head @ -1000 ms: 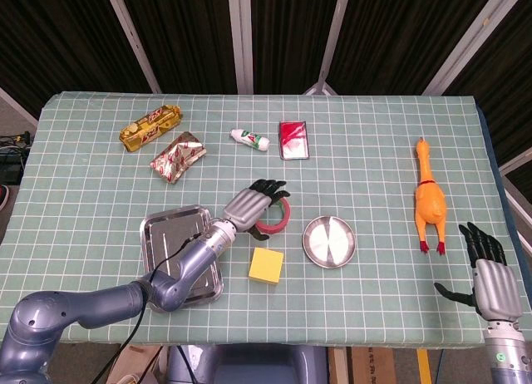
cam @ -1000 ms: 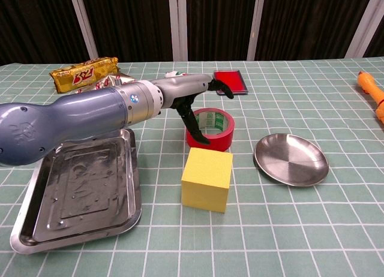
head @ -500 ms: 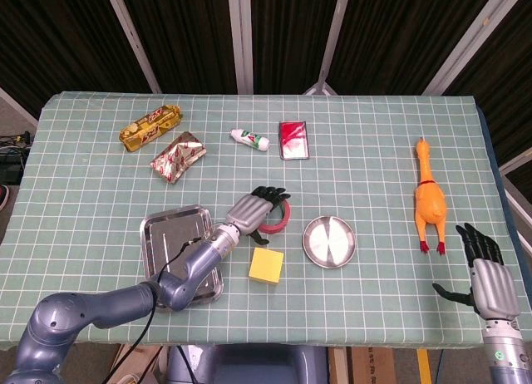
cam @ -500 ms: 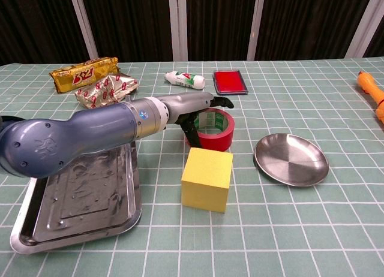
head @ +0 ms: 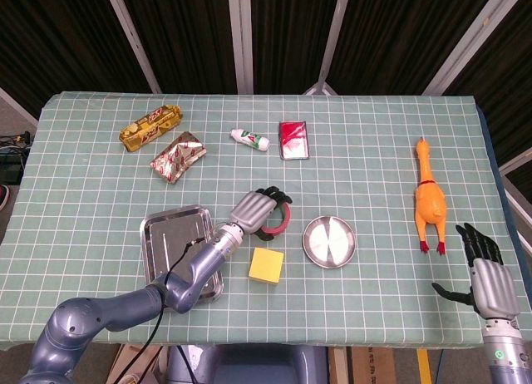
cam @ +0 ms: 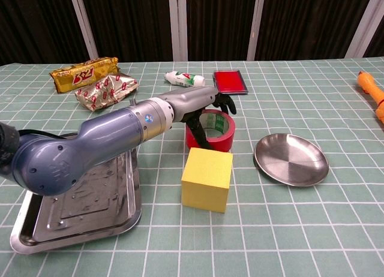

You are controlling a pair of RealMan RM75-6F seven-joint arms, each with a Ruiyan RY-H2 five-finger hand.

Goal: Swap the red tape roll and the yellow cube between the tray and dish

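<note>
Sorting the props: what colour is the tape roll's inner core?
Green, inside the red tape roll; clearest in the chest view.

Green gridded table [head: 374,160], assorted objects.

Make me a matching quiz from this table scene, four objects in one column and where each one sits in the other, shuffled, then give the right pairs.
Column one:
1. red tape roll
2. yellow cube
3. rubber chicken
4. tray

Column two:
A. near the table's right edge
B. under the left hand's fingers
C. at the front left, holding nothing
D. on the cloth just in front of the tape roll, between tray and dish

Pairs: 1-B, 2-D, 3-A, 4-C
</note>
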